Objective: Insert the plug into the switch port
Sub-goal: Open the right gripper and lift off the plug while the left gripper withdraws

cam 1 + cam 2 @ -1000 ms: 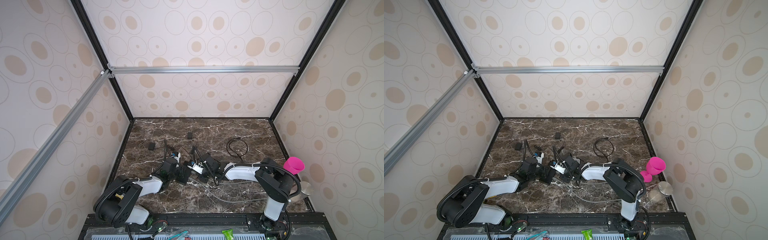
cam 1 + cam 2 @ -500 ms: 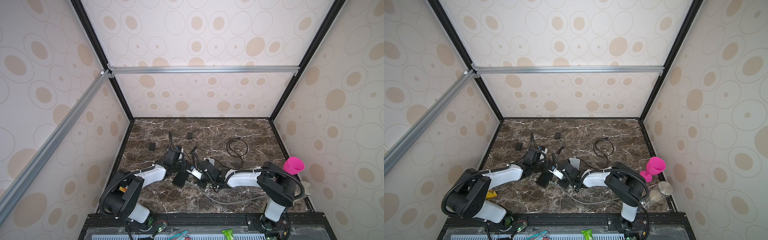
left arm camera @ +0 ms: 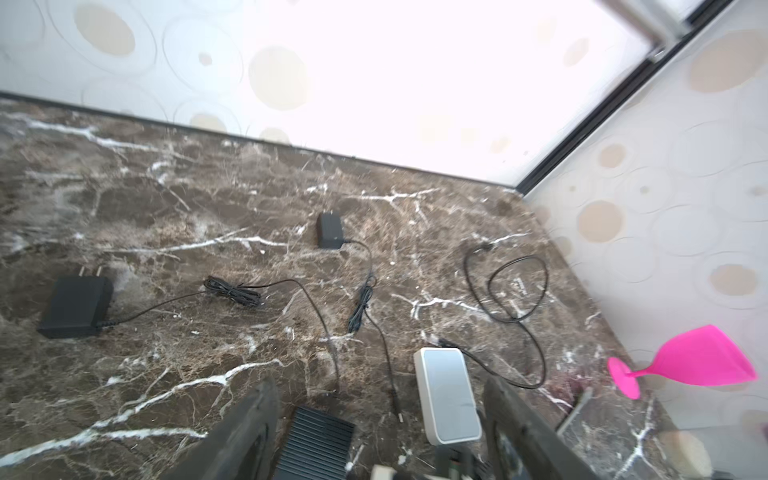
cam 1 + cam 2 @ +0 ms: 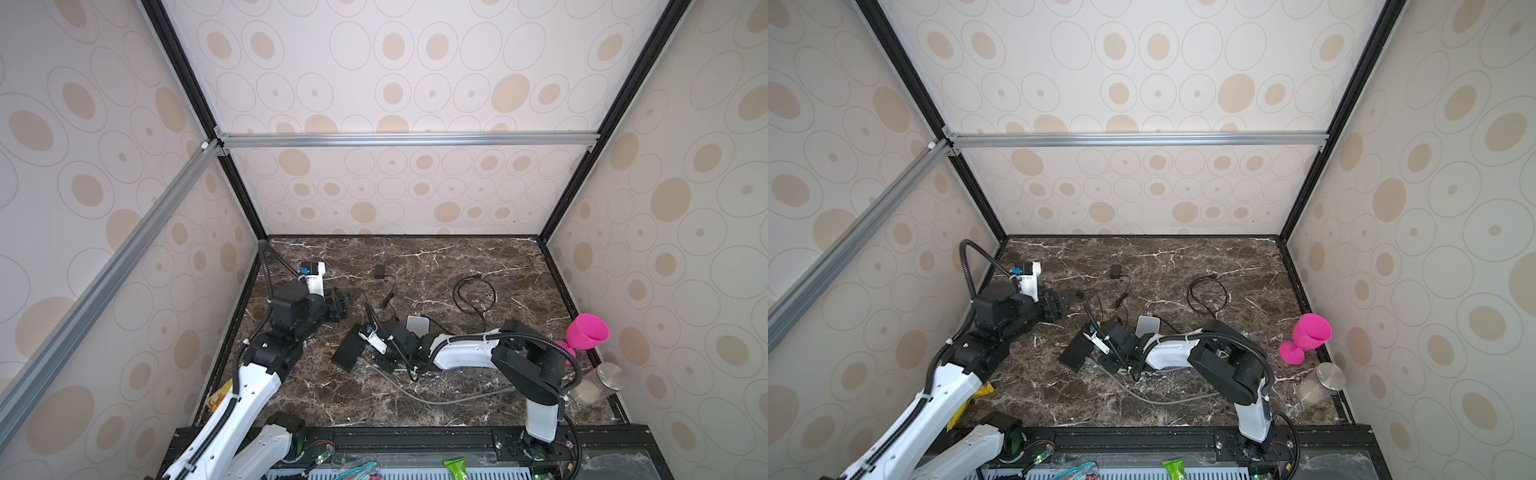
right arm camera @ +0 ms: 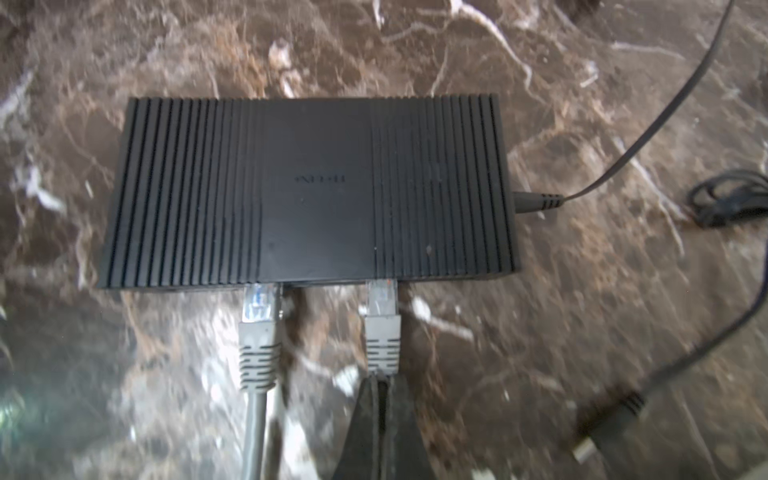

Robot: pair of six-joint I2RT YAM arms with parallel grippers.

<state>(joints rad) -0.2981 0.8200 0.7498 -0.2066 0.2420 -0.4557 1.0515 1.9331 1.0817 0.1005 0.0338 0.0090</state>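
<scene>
The left fingers (image 3: 249,428) are spread wide with nothing between them. In both top views they hang above the left side of the desk (image 4: 415,407), well apart from the switch (image 4: 348,353). The black switch lies flat near the middle of the desk. A black power cord (image 5: 536,201) goes into one end of it. One grey plug, the other plug (image 5: 259,307), sits in a port on the long side. Beside it, nearer the power cord, the plug (image 5: 381,303) has its clear tip in another port. The right fingers (image 5: 368,415) are pressed tight together, and their tips touch the back end of the plug. I cannot tell if they pinch its cable, which is hidden behind them. I think this is the last push. The plug looks in, but I cannot see if it has clicked. The next move is to open the right fingers. Nothing holds the switch, so it may slide away.
</scene>
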